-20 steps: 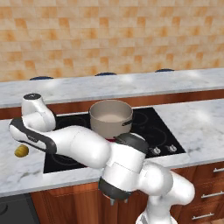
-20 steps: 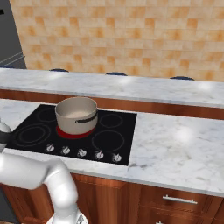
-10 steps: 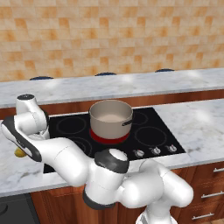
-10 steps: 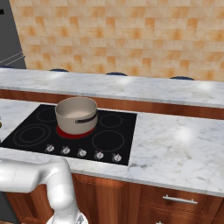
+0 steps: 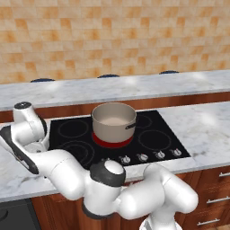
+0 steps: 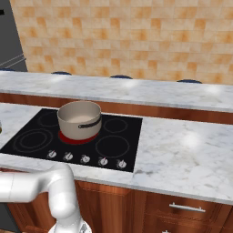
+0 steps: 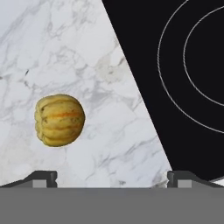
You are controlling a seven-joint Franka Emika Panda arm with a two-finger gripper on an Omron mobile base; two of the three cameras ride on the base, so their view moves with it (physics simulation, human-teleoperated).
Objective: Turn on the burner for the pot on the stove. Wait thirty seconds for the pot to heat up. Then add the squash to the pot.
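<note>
The yellow-olive squash (image 7: 59, 120) lies on white marble counter, left of centre in the hand view. My gripper (image 7: 113, 178) hangs above the counter, open, its two fingertips (image 7: 43, 177) wide apart; the squash sits beyond them, toward the left fingertip, untouched. The grey-beige pot (image 5: 114, 122) stands on the black glass stove (image 5: 152, 139), over the burner (image 5: 112, 141), which glows red around its base. In the right base view the pot (image 6: 79, 118) and the red burner (image 6: 77, 138) sit left of centre. The arm hides the squash in the left base view.
Five silver knobs (image 6: 85, 159) line the stove's front edge. An unlit ringed zone (image 7: 197, 65) of the stove lies close to the right of the squash. A raised marble ledge (image 5: 134, 87) runs behind the stove, below a tiled wall. Marble counter (image 6: 182, 150) spreads to the right.
The arm has swung further left over the counter, and its elbow has dropped forward and low. It now covers the squash in the left base view. The pot and the glow are unchanged.
</note>
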